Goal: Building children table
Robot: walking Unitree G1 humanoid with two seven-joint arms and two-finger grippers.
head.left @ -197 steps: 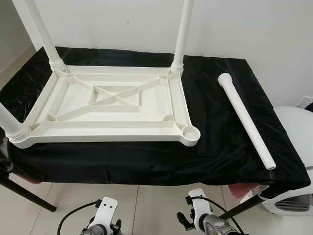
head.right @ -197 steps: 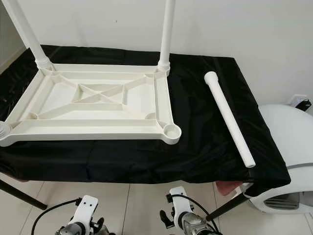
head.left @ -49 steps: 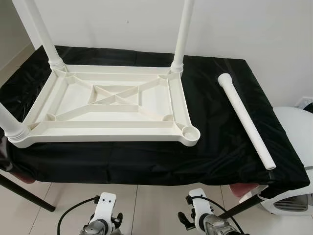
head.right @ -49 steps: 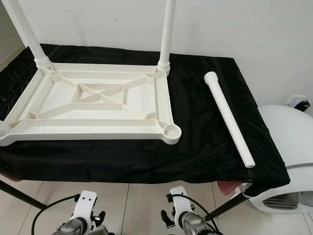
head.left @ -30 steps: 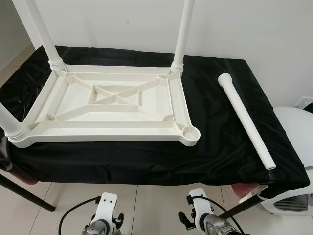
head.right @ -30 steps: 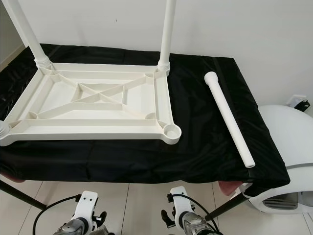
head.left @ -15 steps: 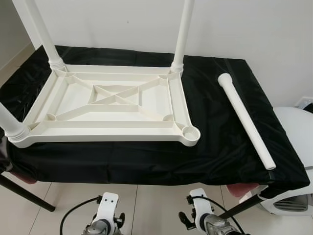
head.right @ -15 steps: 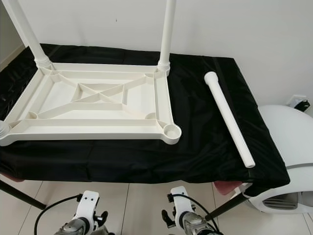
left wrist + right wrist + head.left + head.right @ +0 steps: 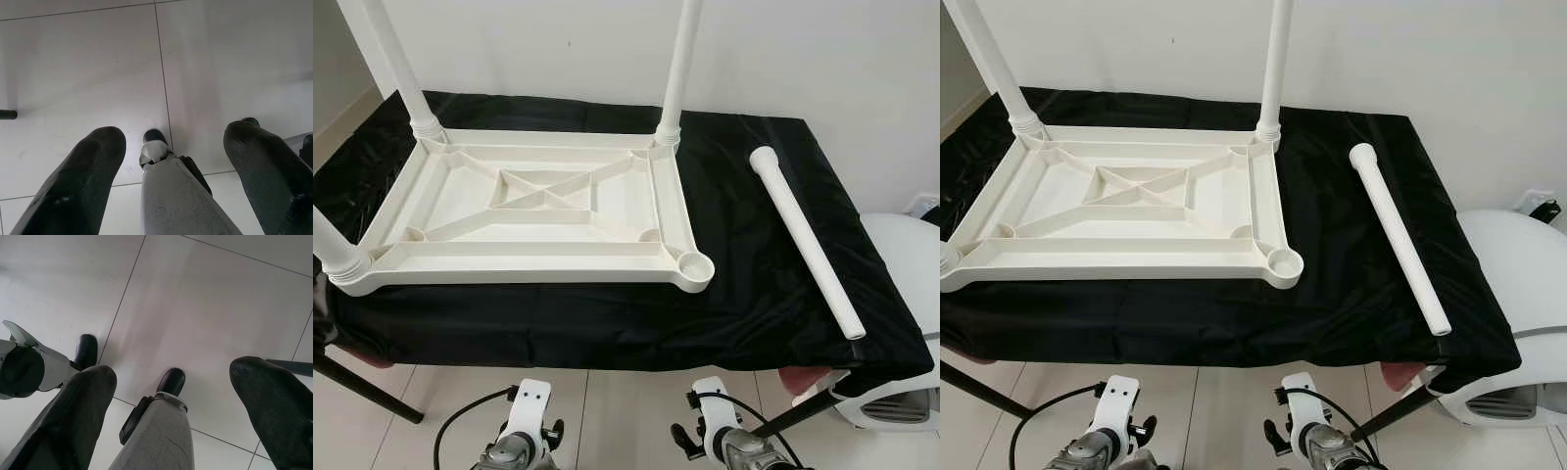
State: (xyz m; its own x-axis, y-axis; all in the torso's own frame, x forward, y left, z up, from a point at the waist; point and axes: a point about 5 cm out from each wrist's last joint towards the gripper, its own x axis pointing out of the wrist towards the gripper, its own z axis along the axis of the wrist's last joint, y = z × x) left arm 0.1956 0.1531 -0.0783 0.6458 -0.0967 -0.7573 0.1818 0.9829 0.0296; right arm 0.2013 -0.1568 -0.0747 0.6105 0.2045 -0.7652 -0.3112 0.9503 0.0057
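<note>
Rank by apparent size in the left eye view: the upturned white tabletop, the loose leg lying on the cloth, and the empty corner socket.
1. Upturned white tabletop
2. Loose leg
3. Empty corner socket

— What do you have besides the job itself?
— A black cloth [image 9: 754, 284] draped over the work surface, spreading across your middle ground. A white wall [image 9: 803, 59] sits at 12 o'clock.
— And lower down?
— Pale tiled floor [image 9: 607, 411] at 6 o'clock. You'll find one black stand leg [image 9: 367, 392] at 8 o'clock, another [image 9: 803, 409] at 5 o'clock.
— Anything at the right?
— A rounded white appliance [image 9: 911, 255] at 4 o'clock, just beside the cloth's edge; you can't tell what kind.
</note>
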